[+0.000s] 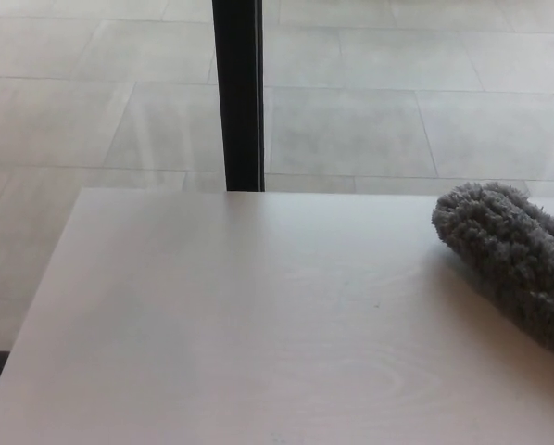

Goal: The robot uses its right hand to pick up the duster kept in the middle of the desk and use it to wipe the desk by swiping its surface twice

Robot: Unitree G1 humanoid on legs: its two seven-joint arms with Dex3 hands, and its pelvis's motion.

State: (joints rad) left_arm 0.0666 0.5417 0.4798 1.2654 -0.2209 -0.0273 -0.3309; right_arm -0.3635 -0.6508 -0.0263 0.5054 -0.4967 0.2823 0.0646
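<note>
A fluffy grey duster [510,257] lies on the pale wooden desk [258,324] at the right side, its rounded end pointing toward the far edge and its rest running off the picture's right edge. Its handle is out of sight. Neither of my hands shows in the head view.
A black vertical post [237,93] stands just behind the desk's far edge, left of centre. Beyond it is a light tiled floor [379,111]. The desk's left edge runs diagonally down to the lower left corner.
</note>
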